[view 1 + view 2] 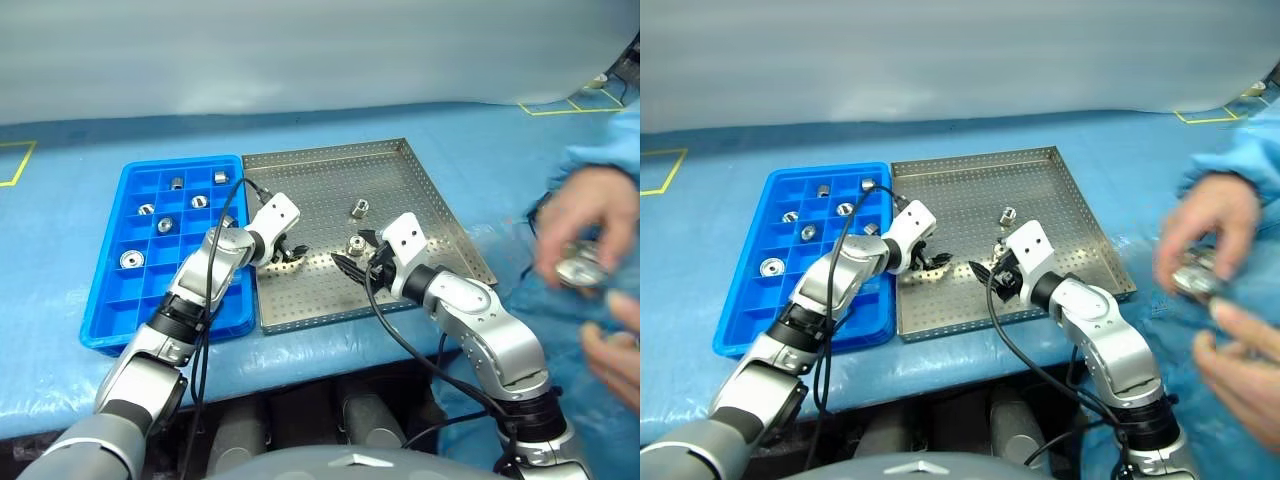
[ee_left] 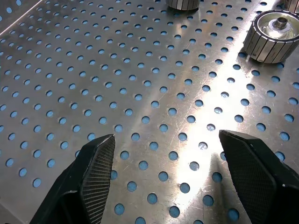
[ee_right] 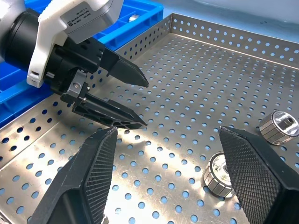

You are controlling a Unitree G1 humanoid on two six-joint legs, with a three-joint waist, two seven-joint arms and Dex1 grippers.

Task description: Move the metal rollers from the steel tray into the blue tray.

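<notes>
Head camera: a large square silvery steel tray with a perforated floor (image 1: 400,190) lies on a blue-covered table (image 1: 60,260), and a bright blue plastic tray with square compartments (image 1: 110,300) sits touching its left side. Seven small shiny metal rollers (image 1: 176,183) rest singly in the blue tray's far compartments. At least three more remain on the steel tray: one small cylinder (image 1: 359,209) near the middle, a wider ribbed one (image 1: 354,246) nearer the robot, and another mostly hidden by the right gripper. The left gripper (image 1: 291,254) hovers over the steel tray's near-left part, its black fingers spread and empty. The right gripper (image 1: 352,264) hangs just right of it, beside the ribbed roller, fingers also spread and holding nothing. At the far right a person's hands (image 1: 585,225) in blue sleeves hold a shiny metal object.

Left wrist camera: the two black fingertips (image 2: 96,175) stand wide apart over bare perforated steel, with the ribbed roller (image 2: 271,36) ahead of them and not touched.

Right wrist camera: the fingers (image 3: 93,177) are wide apart; the ribbed roller (image 3: 218,175) lies between them, slightly beyond, and the small cylinder (image 3: 279,127) farther off. The left gripper (image 3: 135,102) points in from the blue tray's side, jaws parted.
</notes>
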